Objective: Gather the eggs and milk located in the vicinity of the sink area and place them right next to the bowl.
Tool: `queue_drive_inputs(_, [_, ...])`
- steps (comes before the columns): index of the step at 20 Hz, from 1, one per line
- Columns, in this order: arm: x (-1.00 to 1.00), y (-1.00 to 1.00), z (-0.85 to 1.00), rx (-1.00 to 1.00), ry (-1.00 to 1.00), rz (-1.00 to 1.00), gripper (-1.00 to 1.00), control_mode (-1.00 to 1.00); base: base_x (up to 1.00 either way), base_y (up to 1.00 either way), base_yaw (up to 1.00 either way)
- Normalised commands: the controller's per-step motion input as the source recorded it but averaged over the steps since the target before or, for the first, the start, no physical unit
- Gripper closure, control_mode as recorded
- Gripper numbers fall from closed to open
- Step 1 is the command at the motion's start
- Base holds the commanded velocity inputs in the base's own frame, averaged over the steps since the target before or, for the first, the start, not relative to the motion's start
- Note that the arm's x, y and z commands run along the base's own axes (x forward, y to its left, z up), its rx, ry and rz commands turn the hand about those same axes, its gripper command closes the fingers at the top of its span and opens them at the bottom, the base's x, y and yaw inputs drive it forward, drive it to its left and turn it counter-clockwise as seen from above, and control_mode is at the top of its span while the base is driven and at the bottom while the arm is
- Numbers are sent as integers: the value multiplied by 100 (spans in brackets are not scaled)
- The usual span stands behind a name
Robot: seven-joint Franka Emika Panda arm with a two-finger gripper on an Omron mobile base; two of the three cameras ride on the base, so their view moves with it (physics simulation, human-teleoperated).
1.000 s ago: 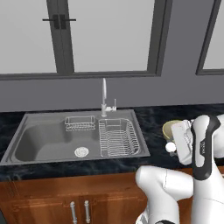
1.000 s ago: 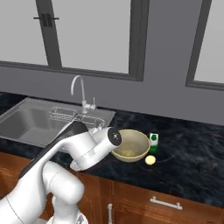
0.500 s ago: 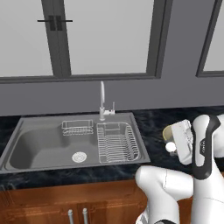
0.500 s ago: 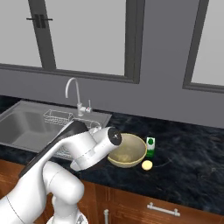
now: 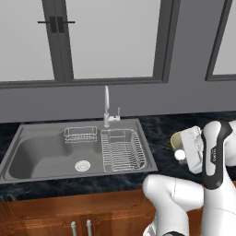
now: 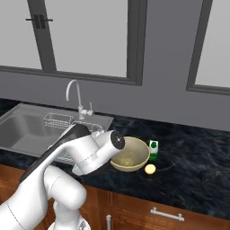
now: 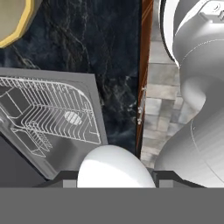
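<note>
Pale and smooth, a rounded cream-white egg [image 7: 116, 166] sits clamped between the narrow dark fingers of the gripper [image 7: 114, 175], over the sink-side counter edge. Beside the grey steel sink [image 6: 31, 132], the deep yellowish-tan bowl [image 6: 130, 154] stands on the black marbled counter [image 6: 197, 170]. Another small cream egg [image 6: 150, 169] lies just beside its rim; the small white green-marked milk carton [image 6: 154, 150] stands upright, touching the bowl.

White articulated arm with dark joints [image 6: 67, 152] was folded tightly above the base, forearm doubled back toward the shoulder. Two-finger gripper [image 5: 180, 155] was clamped on a small pale rounded egg [image 7: 114, 168], hand turned downward, dark finger tips flanking either side.
</note>
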Motion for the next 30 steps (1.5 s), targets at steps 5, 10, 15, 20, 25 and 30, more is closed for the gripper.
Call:
queue_drive_inputs(5, [0,-9,0,0,0,0,100,-100,0,0,0])
queue_drive_inputs(10, [-6,-15,0,1,0,0,100,-100,0,0,0])
queue_drive_inputs(15, [-25,-45,0,5,-1,-2,100,-100,0,0,0])
queue_drive_inputs(20, [-12,-69,0,10,0,-11,100,-100,0,0,0])
queue_drive_inputs(25, [0,-88,2,21,0,-25,100,-100,0,0,0])
queue_drive_inputs(30, [0,-100,3,25,3,-29,100,-100,0,0,0])
